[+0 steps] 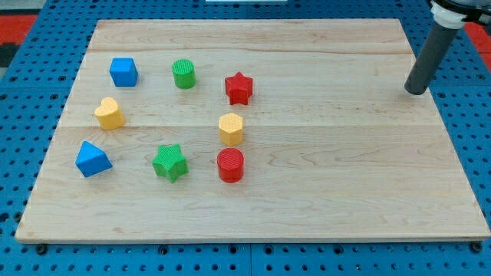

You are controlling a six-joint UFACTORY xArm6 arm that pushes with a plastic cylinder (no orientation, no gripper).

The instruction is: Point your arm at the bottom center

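Observation:
My tip (415, 90) rests on the wooden board (322, 199) near its right edge, in the upper part of the view, far right of all blocks. The blocks form a loose ring on the board's left half: a blue cube (123, 72), a green cylinder (183, 73), a red star (238, 88), a yellow hexagonal block (231, 128), a red cylinder (230, 165), a green star (169, 162), a blue triangular block (93, 159) and a yellow heart-shaped block (109, 113). The nearest block to my tip is the red star.
The board lies on a blue perforated table (23, 115) that shows on all sides. A red strip (31, 23) runs along the view's top left.

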